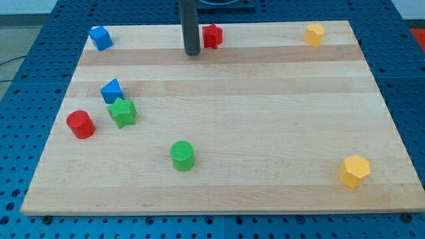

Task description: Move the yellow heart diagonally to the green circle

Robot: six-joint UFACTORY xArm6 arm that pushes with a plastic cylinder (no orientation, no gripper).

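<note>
The green circle [182,155] stands at the view's lower middle-left of the wooden board [265,99]. A yellow block [314,34] that looks like the heart sits near the board's top right corner. A second yellow block [354,170], with a hexagon-like outline, sits at the bottom right. My tip [192,53] rests on the board near the top edge, just left of a red star [212,35]. It is far to the left of the top yellow block and well above the green circle.
A blue block [100,38] lies at the top left corner. A blue triangle [111,90], a green star [122,112] and a red circle [80,124] cluster at the left side. Blue perforated table surrounds the board.
</note>
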